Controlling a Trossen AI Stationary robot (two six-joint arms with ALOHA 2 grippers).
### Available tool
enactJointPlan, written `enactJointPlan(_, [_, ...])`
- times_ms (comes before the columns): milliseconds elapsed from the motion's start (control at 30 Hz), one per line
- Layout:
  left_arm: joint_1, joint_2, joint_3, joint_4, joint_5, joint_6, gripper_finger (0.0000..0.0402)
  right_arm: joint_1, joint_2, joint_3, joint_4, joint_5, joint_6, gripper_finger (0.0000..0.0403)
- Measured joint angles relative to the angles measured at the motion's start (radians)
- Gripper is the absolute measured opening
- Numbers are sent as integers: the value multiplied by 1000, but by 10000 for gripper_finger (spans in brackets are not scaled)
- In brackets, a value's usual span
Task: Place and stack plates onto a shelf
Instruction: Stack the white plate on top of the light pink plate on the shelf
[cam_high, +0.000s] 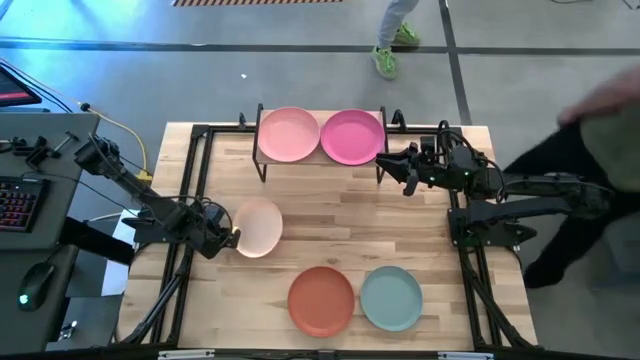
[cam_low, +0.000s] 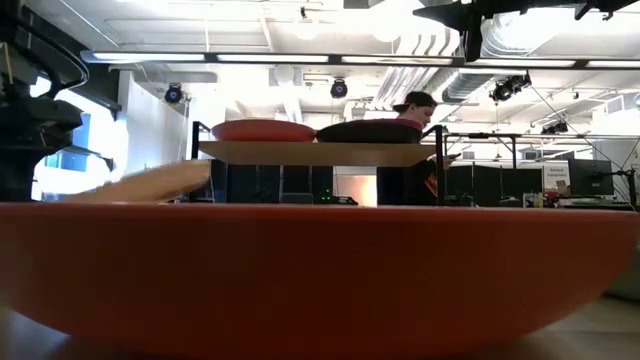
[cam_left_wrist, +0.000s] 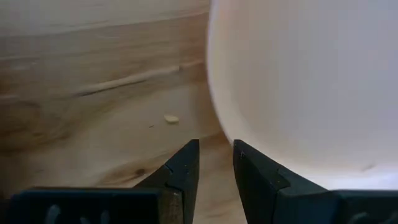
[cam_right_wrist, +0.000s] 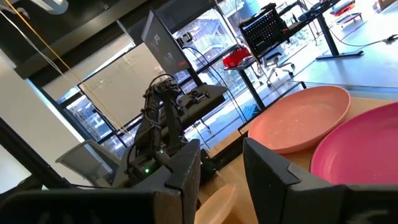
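Note:
The shelf stands at the table's far edge and carries the pale pink plate and the magenta plate side by side. The cream plate is left of the table's middle, tilted. My left gripper is part open at its left rim. My right gripper hovers open beside the shelf's right end, close to the magenta plate, and touches nothing. The orange-red plate and the pale teal plate lie flat near the near edge. No dark grey plate shows. My left gripper is at the cream plate's left rim, coming slanting down from the table's left. One finger lies over the plate's inner face, the other outside the rim. The plate tilts, its left side low and its right side raised.
Black frame rails run along both table sides. A person stands close to the right edge, behind my right arm, and another walks on the floor beyond the far edge. The orange-red plate fills the low view. Bare wood lies between the shelf and the near plates.

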Motion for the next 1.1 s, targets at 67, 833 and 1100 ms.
enactJointPlan(67, [0, -1, 0, 20, -5, -16, 86, 0, 0, 0, 0, 0, 0, 103])
enactJointPlan(833, [53, 64, 1, 122, 21, -45, 86, 0, 0, 0, -3, 24, 4, 103])
enactJointPlan(1100, [88, 68, 1, 129, 21, -43, 53, 0, 0, 0, -3, 25, 11, 103])
